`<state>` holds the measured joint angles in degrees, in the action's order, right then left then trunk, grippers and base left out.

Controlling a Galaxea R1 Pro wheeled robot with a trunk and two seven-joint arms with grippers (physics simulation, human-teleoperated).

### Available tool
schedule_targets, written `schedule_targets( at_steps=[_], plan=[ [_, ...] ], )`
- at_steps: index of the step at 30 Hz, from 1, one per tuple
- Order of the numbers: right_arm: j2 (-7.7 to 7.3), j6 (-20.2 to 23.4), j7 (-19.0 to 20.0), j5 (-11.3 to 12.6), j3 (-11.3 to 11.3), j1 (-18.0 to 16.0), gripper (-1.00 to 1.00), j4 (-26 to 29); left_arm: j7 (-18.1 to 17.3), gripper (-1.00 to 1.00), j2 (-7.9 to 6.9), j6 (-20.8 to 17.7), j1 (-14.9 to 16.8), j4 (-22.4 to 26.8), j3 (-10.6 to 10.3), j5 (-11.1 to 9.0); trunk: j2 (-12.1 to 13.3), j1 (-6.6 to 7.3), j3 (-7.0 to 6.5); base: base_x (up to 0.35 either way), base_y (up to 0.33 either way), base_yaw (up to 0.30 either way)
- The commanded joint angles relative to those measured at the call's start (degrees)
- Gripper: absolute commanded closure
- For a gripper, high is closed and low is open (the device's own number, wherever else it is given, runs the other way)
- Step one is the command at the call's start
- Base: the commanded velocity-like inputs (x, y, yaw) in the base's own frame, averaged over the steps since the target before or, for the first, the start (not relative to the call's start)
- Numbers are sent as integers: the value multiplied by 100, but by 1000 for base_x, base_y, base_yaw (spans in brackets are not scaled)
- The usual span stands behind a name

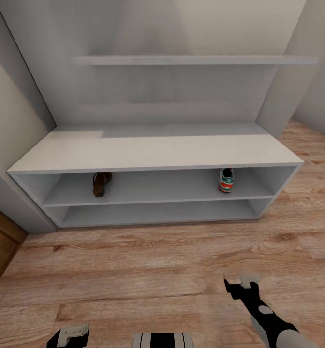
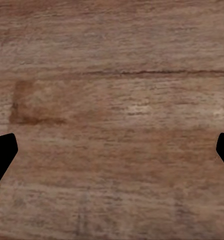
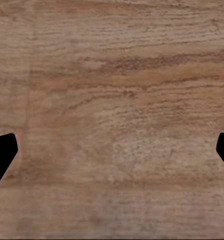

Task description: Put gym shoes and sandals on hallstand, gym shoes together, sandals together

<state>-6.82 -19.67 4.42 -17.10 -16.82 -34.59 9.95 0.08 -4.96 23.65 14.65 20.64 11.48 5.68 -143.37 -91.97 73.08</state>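
Home corridor, as I see it: wide pale grey-white shoe bench (image 1: 153, 152) with floating shelf (image 1: 196, 60), light brown wood-plank floor (image 1: 148, 270), plain walls (image 1: 10, 116), brown wooden door (image 1: 0, 251) beside me.

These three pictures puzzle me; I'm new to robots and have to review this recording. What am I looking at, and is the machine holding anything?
It is a simulated two-armed robot. The large picture comes from its head camera, looking down at a pale hallstand. On its upper open shelf sit one brown sandal, towards the left, and one gym shoe, towards the right, far apart. The other two pictures come from cameras near each gripper, both looking at bare wood floor. The dark tips at their edges are the fingers. The left gripper and right gripper are both open and hold nothing.
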Motion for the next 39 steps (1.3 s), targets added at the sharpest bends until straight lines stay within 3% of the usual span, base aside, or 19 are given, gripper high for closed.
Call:
schedule_targets(
  at_steps=[1, 2, 8, 11, 12, 23, 39],
  plan=[
    [-20, -172, 38, -27, -50, 20, -100, -124, 1, -100, 4, 27, 4, -8, 38, 59, -1, 1, 3, 0, 0, 0],
    [-69, -817, 40, -23, -50, 167, -100, -513, 5, -100, 4, 38, 3, -15, 38, 57, -1, 1, 3, 0, 0, 0],
    [-72, -1368, 36, -22, -43, 475, -100, -706, 33, -100, 4, 43, -5, -79, 45, 38, -1, 1, 3, 0, 0, 0],
    [-71, -1413, 34, -22, -42, 541, -100, -731, 37, -100, 4, 45, -5, -134, 46, 15, -1, 1, 3, 0, 0, 0],
    [-41, -1456, 33, -22, -41, 702, -100, -752, 33, -100, 29, 92, -6, -208, 31, -3, -1, 1, 3, 0, 0, 0],
    [-13, -1457, 50, -30, -41, 844, -100, -759, 60, -100, 48, 578, -6, -461, 37, -7, -1, 1, 3, 0, 0, 0],
    [-9, -1454, 44, -20, -41, 867, -100, -746, 62, -100, 40, 597, -6, -473, 38, -12, -1, 1, 3, 0, 0, 0]
  ],
)
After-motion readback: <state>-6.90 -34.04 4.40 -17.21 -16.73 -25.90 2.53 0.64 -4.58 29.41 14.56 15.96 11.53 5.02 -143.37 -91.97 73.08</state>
